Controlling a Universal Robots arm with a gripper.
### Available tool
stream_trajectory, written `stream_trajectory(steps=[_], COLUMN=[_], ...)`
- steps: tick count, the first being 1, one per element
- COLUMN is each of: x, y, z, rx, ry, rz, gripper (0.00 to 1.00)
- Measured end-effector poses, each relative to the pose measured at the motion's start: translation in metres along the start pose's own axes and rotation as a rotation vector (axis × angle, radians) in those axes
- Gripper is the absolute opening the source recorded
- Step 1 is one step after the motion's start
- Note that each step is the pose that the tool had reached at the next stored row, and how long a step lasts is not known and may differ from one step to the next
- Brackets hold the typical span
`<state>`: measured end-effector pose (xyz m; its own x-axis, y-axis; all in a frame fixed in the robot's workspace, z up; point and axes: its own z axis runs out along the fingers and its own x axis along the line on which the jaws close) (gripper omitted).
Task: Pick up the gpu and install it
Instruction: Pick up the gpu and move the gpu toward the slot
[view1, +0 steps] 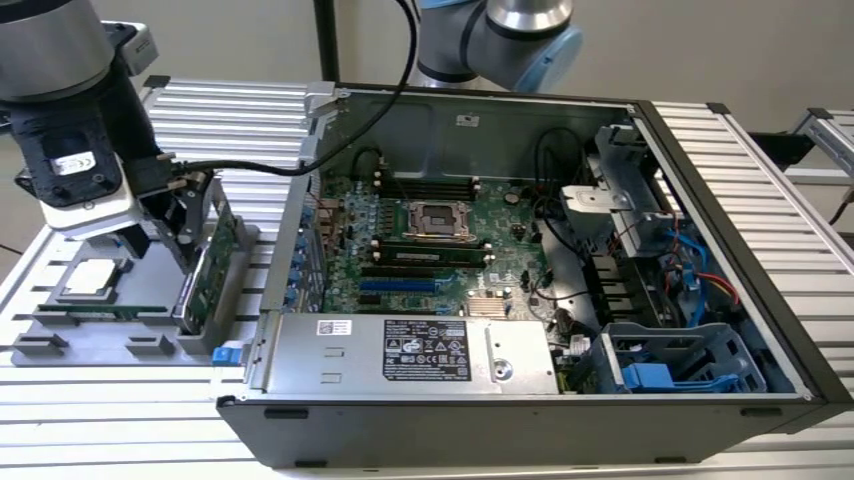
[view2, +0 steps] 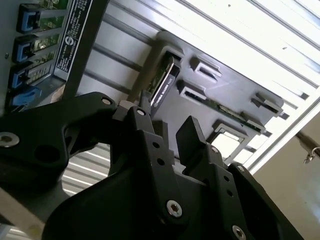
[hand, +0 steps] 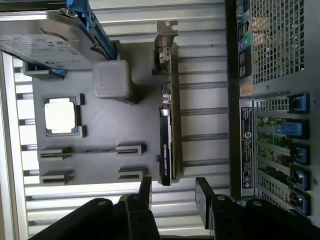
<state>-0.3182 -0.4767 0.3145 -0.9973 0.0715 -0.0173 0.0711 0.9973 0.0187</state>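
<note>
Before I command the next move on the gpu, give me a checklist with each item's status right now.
1. End effector open and empty: ok.
2. gpu standing on edge in the gray tray: ok.
3. Fingers either side of the gpu's line in the first wrist view: ok.
4. gpu gripped: not ok, not yet held.
5. Blue slot on the motherboard free of cards: ok.
6. Black cable clear of the case edge: cannot tell.
</note>
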Motion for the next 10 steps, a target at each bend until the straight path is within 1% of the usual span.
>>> stream_trajectory(steps=[10], x=[0.0019], y=[0.0247], z=[0.0059], rx=[0.0001], ry=[-0.0002], rz=[0.001], gripper=[1.00])
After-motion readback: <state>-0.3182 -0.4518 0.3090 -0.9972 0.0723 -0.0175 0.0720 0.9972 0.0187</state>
